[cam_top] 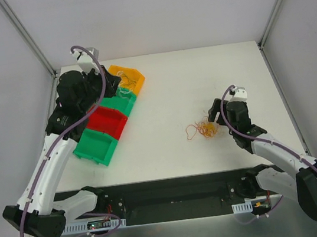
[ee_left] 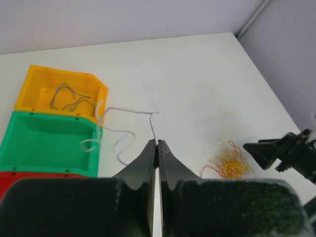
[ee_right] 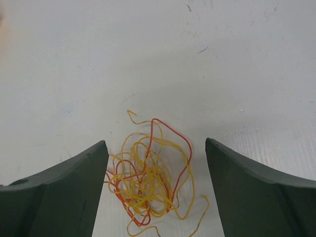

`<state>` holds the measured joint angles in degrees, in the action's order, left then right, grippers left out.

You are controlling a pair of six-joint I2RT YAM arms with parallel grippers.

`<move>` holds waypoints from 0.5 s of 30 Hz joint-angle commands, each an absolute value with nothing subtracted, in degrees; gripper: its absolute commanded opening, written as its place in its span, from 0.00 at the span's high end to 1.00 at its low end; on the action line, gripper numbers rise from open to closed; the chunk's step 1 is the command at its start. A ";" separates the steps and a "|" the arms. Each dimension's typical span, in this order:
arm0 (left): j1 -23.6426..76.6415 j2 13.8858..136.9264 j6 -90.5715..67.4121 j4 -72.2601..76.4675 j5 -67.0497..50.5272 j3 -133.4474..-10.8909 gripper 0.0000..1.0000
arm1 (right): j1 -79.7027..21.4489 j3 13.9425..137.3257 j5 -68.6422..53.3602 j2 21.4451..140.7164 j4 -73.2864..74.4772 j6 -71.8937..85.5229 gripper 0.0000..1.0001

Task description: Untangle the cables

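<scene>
The cables (ee_right: 148, 182) sit as 1 clump, lower centre of the right wrist view, between the right gripper's (ee_right: 155, 145) wide-spread fingers (ee_right: 64, 187), the nearer arm. The left gripper (ee_left: 157, 143), far left, pinches a white wire (ee_left: 126, 109).

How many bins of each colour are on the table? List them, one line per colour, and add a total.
Yellow bin: 1
Green bins: 2
Red bin: 1
Total: 4 bins
</scene>
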<state>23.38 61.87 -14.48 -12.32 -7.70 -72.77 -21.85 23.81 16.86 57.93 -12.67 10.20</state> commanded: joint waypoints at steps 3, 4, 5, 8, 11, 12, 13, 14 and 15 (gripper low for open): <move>17.15 68.19 -16.08 -13.80 -3.60 -77.78 1.00 | -21.71 24.96 13.54 58.80 -16.08 9.49 0.18; 16.18 69.25 -16.61 -13.80 -3.60 -78.22 1.00 | -21.71 24.96 13.71 58.89 -16.08 9.49 0.18; 15.39 70.39 -17.22 -13.80 -3.95 -78.83 1.00 | -21.71 24.96 13.88 58.89 -16.17 9.49 0.18; 13.54 73.90 -17.67 -13.27 -4.83 -80.15 1.00 | -21.62 25.05 13.80 58.63 -16.08 9.40 0.18; 11.70 76.81 -18.80 -13.18 -6.41 -80.68 1.00 | -21.62 24.96 13.80 58.45 -16.08 9.23 0.18; 11.25 77.34 -19.42 -13.27 -6.76 -80.42 1.00 | -21.71 24.96 13.80 58.45 -16.08 9.14 0.18; 11.08 77.60 -19.77 -12.92 -6.85 -79.98 1.00 | -21.62 24.96 13.97 58.62 -16.00 9.23 0.18; 11.07 77.87 -19.78 -12.22 -6.59 -79.11 1.00 | -21.71 25.05 13.89 58.54 -16.08 9.14 0.18; 11.07 78.13 -20.04 -11.26 -6.24 -78.14 1.00 | -21.62 25.05 13.63 58.45 -16.00 9.23 0.18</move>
<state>11.64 77.78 -17.74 -14.04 -5.72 -78.28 -21.85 23.81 14.06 58.83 -13.89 9.93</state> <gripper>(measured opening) 0.006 0.818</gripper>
